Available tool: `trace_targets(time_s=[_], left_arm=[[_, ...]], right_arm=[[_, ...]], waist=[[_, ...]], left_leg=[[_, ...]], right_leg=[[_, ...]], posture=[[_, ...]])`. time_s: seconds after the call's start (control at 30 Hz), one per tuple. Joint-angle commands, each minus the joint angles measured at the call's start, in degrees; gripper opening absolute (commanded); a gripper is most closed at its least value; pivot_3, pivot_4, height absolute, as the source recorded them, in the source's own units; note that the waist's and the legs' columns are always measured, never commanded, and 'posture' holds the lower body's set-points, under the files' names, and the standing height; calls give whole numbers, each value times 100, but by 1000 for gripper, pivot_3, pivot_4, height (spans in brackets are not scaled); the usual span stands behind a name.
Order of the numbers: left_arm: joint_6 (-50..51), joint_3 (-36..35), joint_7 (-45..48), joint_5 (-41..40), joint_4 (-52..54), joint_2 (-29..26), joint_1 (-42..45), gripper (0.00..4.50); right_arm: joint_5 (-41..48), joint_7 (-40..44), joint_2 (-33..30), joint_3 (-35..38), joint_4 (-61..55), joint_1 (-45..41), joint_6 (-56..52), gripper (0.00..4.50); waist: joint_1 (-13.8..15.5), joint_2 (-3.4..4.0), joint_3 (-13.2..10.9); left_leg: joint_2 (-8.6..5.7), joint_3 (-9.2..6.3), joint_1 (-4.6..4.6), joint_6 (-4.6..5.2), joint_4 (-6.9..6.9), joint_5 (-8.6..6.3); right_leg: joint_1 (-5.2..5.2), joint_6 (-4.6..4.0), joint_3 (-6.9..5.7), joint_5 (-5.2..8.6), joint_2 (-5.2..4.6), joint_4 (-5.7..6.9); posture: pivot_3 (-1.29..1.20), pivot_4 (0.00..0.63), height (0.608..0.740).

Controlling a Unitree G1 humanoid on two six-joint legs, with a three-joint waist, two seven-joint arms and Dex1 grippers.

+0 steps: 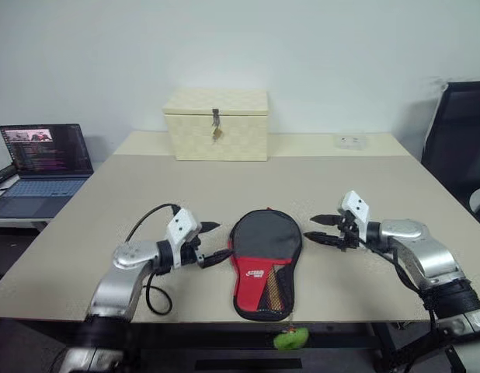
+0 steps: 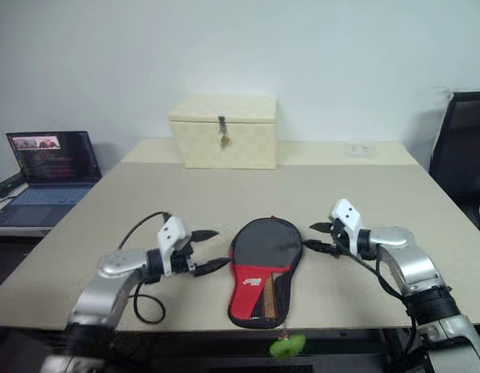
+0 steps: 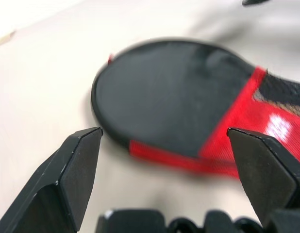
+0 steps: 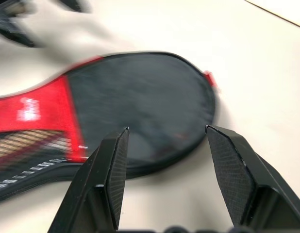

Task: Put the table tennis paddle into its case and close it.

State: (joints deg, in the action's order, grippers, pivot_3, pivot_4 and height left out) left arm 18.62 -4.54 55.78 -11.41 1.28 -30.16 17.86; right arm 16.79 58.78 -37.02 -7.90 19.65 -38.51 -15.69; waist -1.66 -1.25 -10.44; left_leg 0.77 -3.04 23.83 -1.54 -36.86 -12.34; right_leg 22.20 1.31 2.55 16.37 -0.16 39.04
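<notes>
Beige flat desk (image 1: 224, 186) against a plain white wall, that's what we see from the head views. Soft paddle-shaped zip case (image 1: 265, 260), black-grey fabric on the round upper part, red lower part with a white logo and a mesh pocket, lies flat near the front edge of the desk, between the two arms, round end pointing toward the wall. We can't see the table tennis paddle itself; whether it sits inside the case we can't tell, and the zip state is not readable either. Left end effector (image 1: 212, 241) is just beside the case's left edge, black fingers spread wide, released, holding nothing; in its wrist view the case (image 3: 174, 102) lies between the two fingers (image 3: 75, 174) but apart from them. Right end effector (image 1: 324, 230) hovers just right of the case's rounded top, fingers parted, released, nothing in them; its wrist view looks across the dark round end of the case (image 4: 140, 107). Neither end effector touches the case as far as we can tell. Cream woven box with a metal latch (image 1: 217, 124) stands at the far side of the desk, well apart from the case. Open laptop with a lit screen (image 1: 44, 159) sits on a lower surface to the left. Black office chair (image 1: 461, 148) at the right. Small green object (image 1: 290, 338) below the desk's front edge, too small to identify.
</notes>
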Motion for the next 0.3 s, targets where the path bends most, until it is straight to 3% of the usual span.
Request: trace_targets(time_s=[0.03,0.3], left_arm=[[310,-343,-310,-270,740,-173,-200,4500],[216,-291,-341,-432,221,-467,198,4500]], right_arm=[[-127,177,-115,230,265,-214,335,2759],[-231,130,-514,396,-333,150,-46,2759]], waist=[[13,1,-1],[14,14,-9]], left_leg=[[-2,0,0,0,0,0],[-3,11,-1,0,2,0]], right_leg=[[-2,0,-3,0,-1,0],[-3,0,-5,0,-2,0]], posture=[[0,150,740],[0,150,740]])
